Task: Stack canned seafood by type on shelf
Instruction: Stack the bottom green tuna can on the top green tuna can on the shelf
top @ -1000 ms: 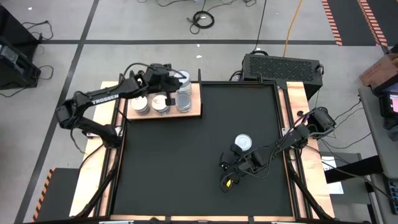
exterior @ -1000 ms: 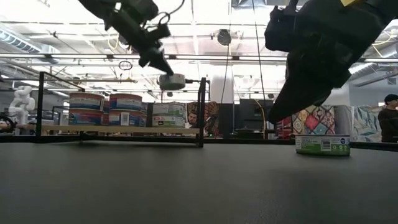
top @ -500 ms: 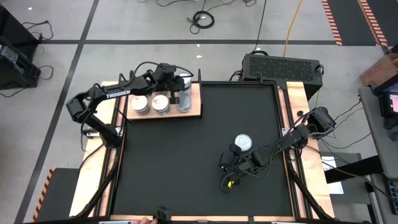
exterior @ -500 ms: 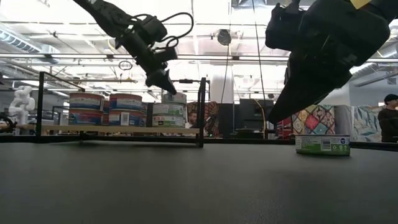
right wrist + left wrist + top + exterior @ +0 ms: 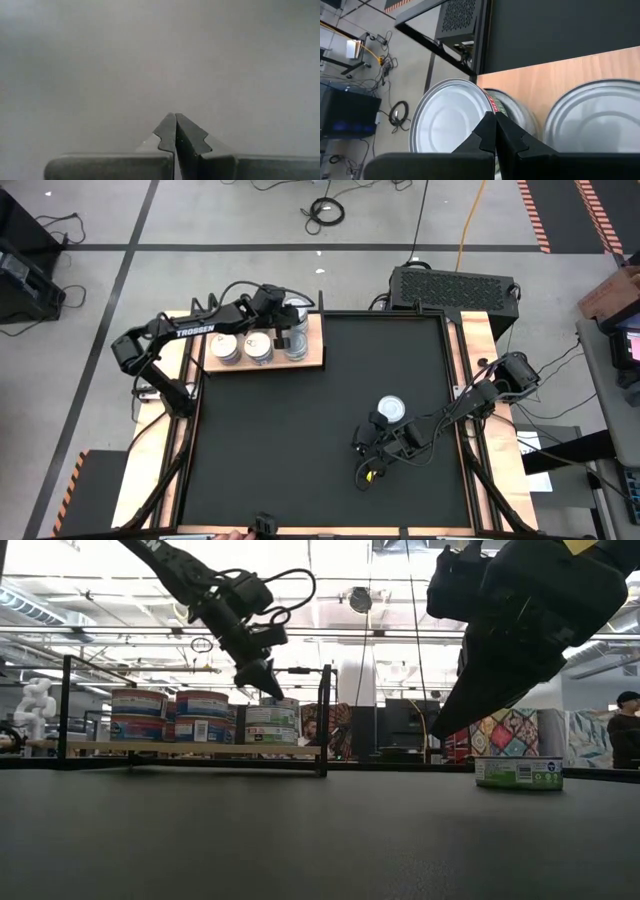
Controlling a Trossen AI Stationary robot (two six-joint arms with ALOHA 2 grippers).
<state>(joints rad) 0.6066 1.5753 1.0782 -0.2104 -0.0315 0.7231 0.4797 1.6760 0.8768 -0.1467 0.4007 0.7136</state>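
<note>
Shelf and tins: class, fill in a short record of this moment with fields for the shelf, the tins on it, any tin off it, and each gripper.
shelf: wooden board at the black mat's far left corner
tins on shelf: three stacks in a row, each two tins high in the low view
tin off shelf: one tin alone on the mat, near the right arm
left gripper: shut, empty, just above the stack nearest the mat's middle
right gripper: shut, empty, low over the mat beside the lone tin

"trossen" on the left arm
</note>
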